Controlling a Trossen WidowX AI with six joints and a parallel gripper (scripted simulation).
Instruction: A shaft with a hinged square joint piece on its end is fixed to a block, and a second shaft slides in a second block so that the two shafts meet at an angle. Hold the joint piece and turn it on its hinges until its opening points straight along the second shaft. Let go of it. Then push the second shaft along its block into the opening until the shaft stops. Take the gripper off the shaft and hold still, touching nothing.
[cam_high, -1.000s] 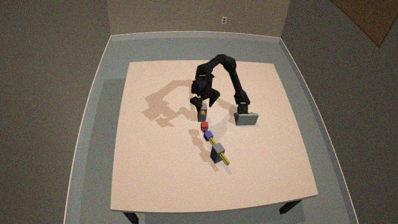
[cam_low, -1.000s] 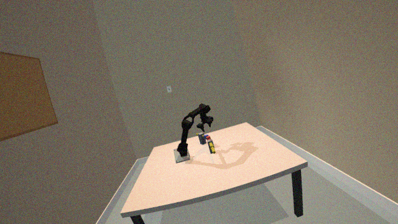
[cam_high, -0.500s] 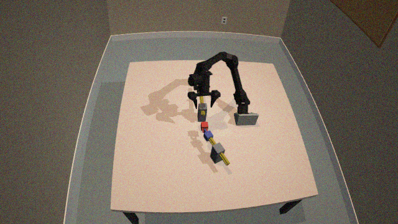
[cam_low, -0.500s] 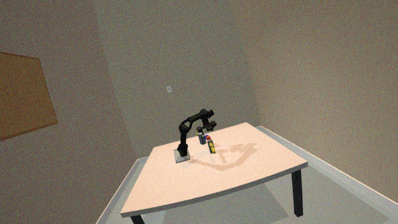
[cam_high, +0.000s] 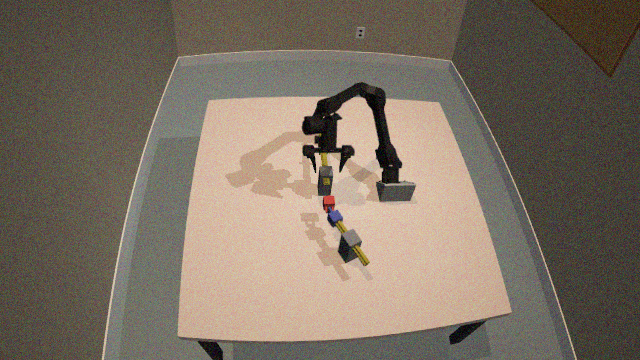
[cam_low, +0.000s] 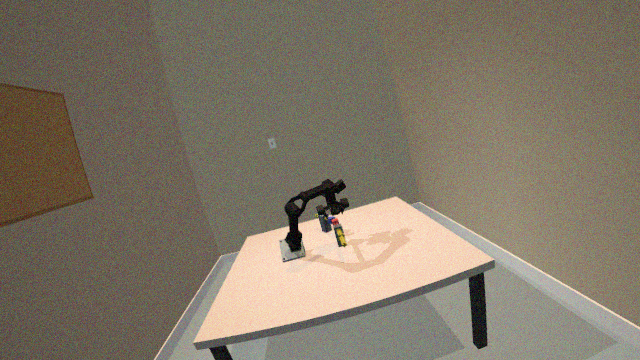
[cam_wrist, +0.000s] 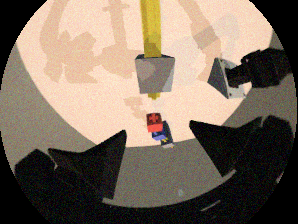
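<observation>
Near the middle of the bench (cam_high: 240, 280), two grey blocks are seen in a bent line. The far block (cam_high: 325, 180) carries a yellow shaft (cam_high: 324, 159), whose rear end sticks out under the gripper (cam_high: 328, 161); this is judged to be the sliding second shaft. The near block (cam_high: 350, 242) carries the other yellow shaft (cam_high: 361, 255), with a blue piece (cam_high: 334, 216) on its inner end and the red joint piece (cam_high: 328, 202) beyond it. The joint piece lies between the two blocks, just short of the far block.

The fingers are spread wide and nothing is held between them. In the wrist view they are seen on either side of the line of the second shaft, above it and touching nothing.

The turning and the release of the joint piece are judged to be done, since in the top view the red piece appears roughly in line with the far block; whether its opening points exactly along the shaft cannot be told. The push is judged not yet done: a gap is visible between far block and joint piece. Pushing, withdrawing and holding still remain.

As to room, the blocks are set well away from every bench edge. The arm's base (cam_high: 409, 186) stands near the far block on one side, so less room is left there; the opposite side is open.
</observation>
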